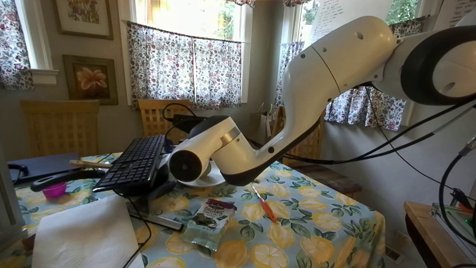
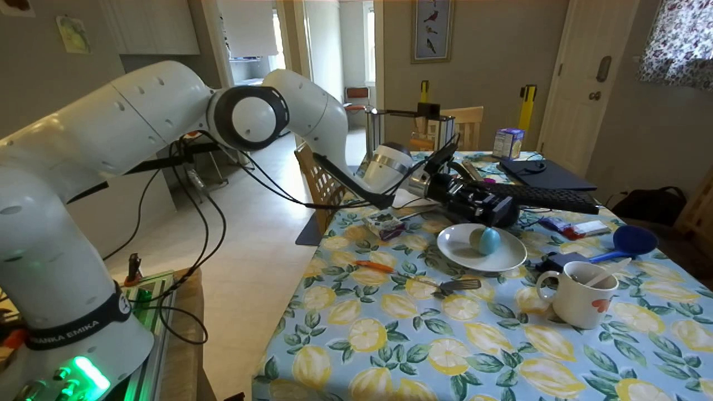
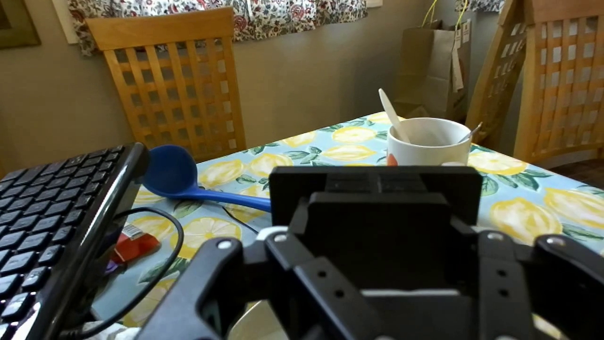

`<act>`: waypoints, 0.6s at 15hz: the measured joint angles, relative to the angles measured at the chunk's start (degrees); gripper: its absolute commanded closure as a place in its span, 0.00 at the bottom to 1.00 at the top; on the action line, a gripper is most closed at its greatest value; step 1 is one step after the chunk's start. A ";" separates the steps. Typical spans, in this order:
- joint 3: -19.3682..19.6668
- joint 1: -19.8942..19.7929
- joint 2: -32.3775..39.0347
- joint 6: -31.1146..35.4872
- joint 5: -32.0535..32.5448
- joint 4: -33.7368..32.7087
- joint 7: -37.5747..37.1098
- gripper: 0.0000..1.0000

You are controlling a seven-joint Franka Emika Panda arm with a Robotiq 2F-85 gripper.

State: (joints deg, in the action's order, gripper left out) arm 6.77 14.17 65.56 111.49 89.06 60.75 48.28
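Observation:
In the wrist view my gripper [image 3: 381,219] stands with its fingers partly apart, on either side of a dark, stepped black block [image 3: 377,250]. The block fills the gap and looks gripped; its lower part is hard to make out. An exterior view shows my gripper [image 2: 487,211] low over the table, just behind a white plate [image 2: 454,256]. On that plate rest a light-blue egg-shaped thing [image 2: 489,241] and a beige round one [image 2: 475,236]. Beyond the block in the wrist view is a white mug [image 3: 424,148] with a stirrer in it.
A raised black keyboard [image 1: 134,160] stands close beside the gripper, its cable looping down. A blue ladle [image 2: 635,240], a red and white packet [image 2: 587,229], an orange-handled fork-like utensil [image 2: 374,266] and a snack packet [image 1: 212,223] lie around on the lemon-print tablecloth [image 2: 401,334].

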 measured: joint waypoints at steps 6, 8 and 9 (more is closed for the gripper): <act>0.14 0.04 -0.49 0.00 0.04 -2.10 -0.56 0.67; 0.51 0.26 -0.54 -0.76 0.10 -2.71 -0.56 0.67; 0.69 0.42 -0.54 -1.55 0.19 -2.78 -0.57 0.67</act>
State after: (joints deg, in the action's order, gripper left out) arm 7.46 14.59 65.02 109.94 89.24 57.97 47.71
